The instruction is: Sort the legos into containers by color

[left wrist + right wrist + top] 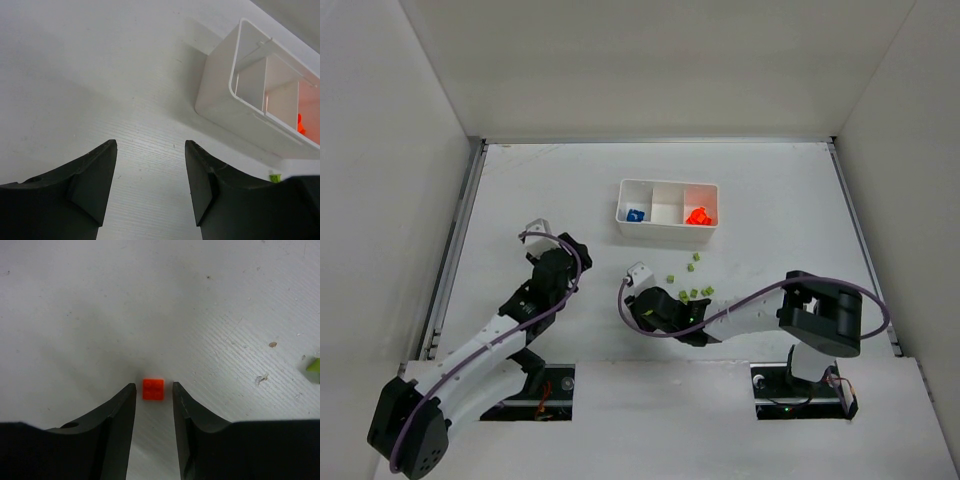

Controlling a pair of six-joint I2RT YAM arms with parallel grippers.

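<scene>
Black right pincer [153,388], released, straddles a tiny orange-red square plastic brick [153,389] on the white bench [75,315]; centre it, clench squarely, then carry toward 1 o'clock to the orange-stocked cell of the white three-compartment plastic tray [665,236]; left pincer [150,144] hangs released.

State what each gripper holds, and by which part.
Nothing is held. The right gripper stands open astride a small orange-red plastic brick without touching it. The left gripper is open and empty.
</scene>
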